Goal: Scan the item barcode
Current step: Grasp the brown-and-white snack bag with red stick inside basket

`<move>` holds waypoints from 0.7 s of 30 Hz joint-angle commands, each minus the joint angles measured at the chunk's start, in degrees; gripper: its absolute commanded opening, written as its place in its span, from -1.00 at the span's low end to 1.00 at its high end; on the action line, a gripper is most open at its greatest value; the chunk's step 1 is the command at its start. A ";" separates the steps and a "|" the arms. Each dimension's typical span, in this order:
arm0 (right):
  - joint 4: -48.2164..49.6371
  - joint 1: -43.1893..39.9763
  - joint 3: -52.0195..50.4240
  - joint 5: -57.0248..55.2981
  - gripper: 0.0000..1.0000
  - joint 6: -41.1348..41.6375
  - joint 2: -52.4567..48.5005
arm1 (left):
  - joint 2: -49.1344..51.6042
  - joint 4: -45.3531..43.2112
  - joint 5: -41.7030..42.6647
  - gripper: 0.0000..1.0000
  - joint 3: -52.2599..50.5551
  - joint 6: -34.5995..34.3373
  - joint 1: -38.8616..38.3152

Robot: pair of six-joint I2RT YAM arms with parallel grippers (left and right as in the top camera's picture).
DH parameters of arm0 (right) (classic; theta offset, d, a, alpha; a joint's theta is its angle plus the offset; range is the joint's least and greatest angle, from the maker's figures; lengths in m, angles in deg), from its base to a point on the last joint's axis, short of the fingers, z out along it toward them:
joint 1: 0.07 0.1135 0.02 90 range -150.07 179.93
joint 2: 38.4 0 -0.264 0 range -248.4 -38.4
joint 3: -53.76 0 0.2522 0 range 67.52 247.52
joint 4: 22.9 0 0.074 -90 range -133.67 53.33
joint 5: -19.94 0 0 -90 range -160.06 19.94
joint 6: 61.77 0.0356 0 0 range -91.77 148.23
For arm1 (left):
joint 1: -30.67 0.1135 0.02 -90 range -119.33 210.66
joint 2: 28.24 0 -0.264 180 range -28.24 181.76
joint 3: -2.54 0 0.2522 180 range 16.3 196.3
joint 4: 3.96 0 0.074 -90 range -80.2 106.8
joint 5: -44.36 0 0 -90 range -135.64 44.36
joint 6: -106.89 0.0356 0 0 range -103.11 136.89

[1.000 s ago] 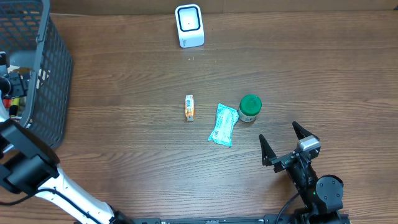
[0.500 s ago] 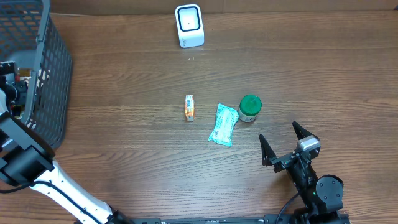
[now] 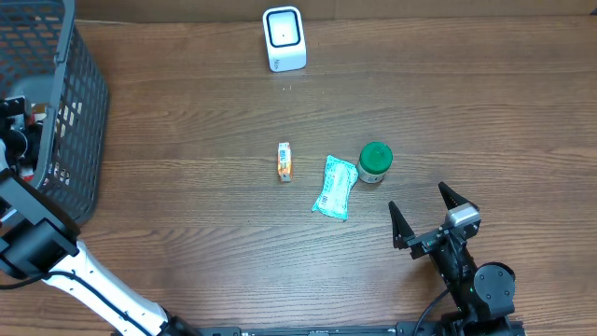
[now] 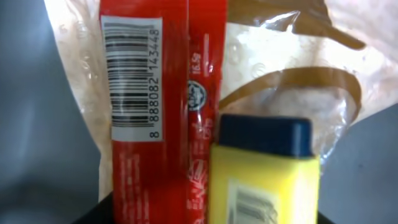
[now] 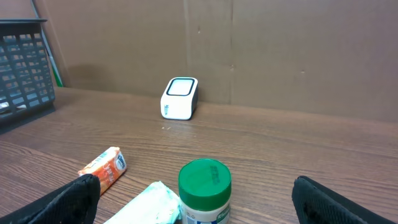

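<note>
Looking down from overhead, we find the left pincer [image 3: 20, 131] at the grey plastic basket [image 3: 70, 103] on the far left of the counter [image 3: 187, 243], well apart from the white scanner [image 3: 284, 39] at the far edge. From up here we cannot tell how wide that pincer stands or whether it holds anything. The right pincer [image 3: 424, 213] hangs spread wide and empty near the front right. A green-lidded jar [image 3: 375, 161], a teal sachet [image 3: 335, 187] and a small orange box [image 3: 284, 161] lie between it and the scanner.

In the left wrist view we are pressed close against the basket's contents. A red packet [image 4: 146, 180], which we take to be the item to scan, fills the left half. Its long axis runs up and down the picture, and its barcode [image 4: 132, 78] faces us near the top. A yellow box [image 4: 264, 180] with a blue cap lies just beside it on the right, over a clear bag [image 4: 292, 68]. The packet sits straight ahead of the left pincer, but the fingertips do not show plainly, so we cannot say whether they have closed on it.

In the right wrist view both fingers [image 5: 78, 199] stand fully apart around nothing, with the jar just ahead and the scanner beyond. We judge the left arm far nearer the packet. The carry would then run rightward across the counter to the scanner.
</note>
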State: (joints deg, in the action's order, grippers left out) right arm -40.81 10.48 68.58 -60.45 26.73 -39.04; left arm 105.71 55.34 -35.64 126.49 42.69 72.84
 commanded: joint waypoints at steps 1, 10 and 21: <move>0.15 -0.07 -0.59 -0.35 1.00 0.24 0.42 | 4.33 2.86 5.20 -0.27 -1.46 0.33 0.22; 0.15 -0.07 -0.59 -0.35 1.00 0.22 0.42 | -2.49 6.49 6.58 -0.92 6.45 -5.77 0.15; 0.15 -0.07 -0.59 -0.35 1.00 0.24 0.42 | -19.19 6.34 6.14 -0.87 14.95 -11.82 0.13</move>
State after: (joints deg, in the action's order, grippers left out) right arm -40.83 10.48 68.58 -60.45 26.73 -39.02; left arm 94.81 62.31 -30.77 137.26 34.10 73.14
